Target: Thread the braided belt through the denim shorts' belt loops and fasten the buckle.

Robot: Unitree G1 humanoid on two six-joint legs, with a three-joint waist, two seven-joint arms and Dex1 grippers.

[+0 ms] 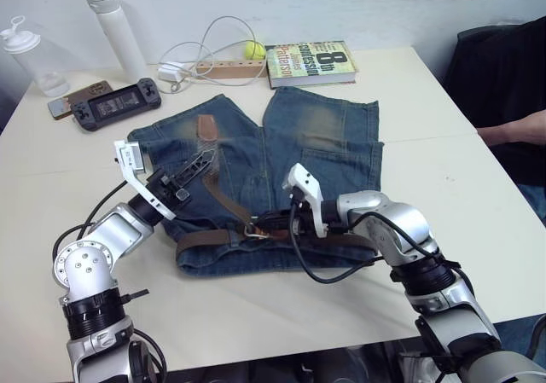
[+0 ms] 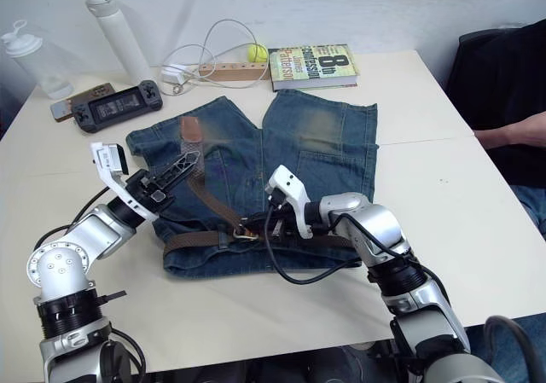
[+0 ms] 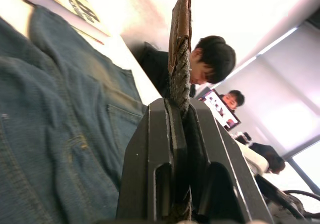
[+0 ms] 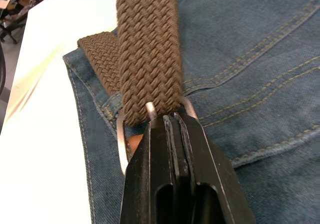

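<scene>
Now, at the left, the left gripper [image 1: 199,163] is closed on the braided belt [image 1: 223,197] near its tan tip, over the denim shorts [image 1: 328,157] lying on the white table [image 1: 444,178]. At the waistband, the right gripper [image 4: 172,119] is closed at the buckle [image 4: 121,139].

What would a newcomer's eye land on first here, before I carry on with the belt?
First, the blue denim shorts spread flat mid-table, with the dark-brown braided belt along the waistband and its free end running up over them. The left hand pinches that strap near its tan leather tip, while the right hand is closed at the silver metal buckle. Behind lie a book and a black game controller.
</scene>
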